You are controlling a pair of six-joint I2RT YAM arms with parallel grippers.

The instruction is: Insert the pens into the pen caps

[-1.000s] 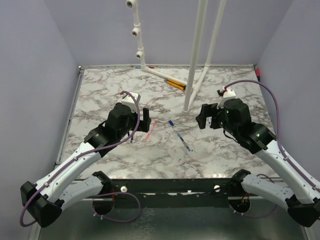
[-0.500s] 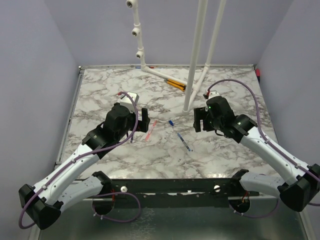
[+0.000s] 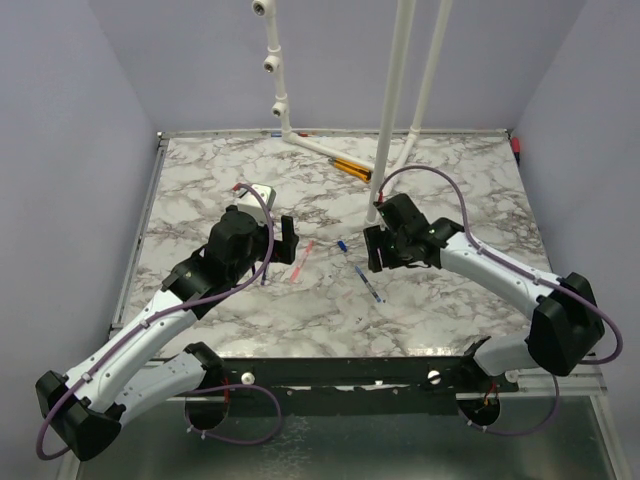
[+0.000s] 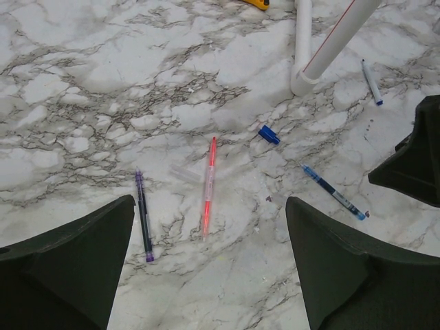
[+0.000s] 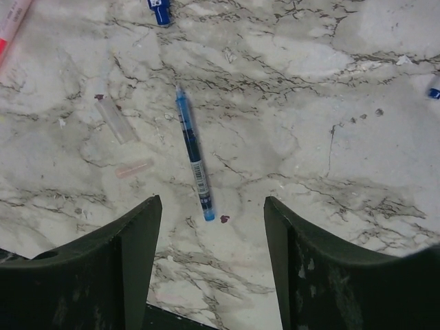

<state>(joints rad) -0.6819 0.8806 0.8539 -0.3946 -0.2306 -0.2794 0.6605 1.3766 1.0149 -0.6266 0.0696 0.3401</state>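
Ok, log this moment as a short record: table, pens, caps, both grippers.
surface: marble table
pens: pink-red pen, dark pen and blue pen, all lying flat and apart from each other
caps: blue cap lying loose between the pink-red pen and the blue pen, touching neither
left gripper: open, empty, aimed at the pink-red pen
right gripper: open, empty, aimed at the blue pen
progress: blue cap not yet on any pen

Bright, even light throughout; sharp pictures, only faint shadows.
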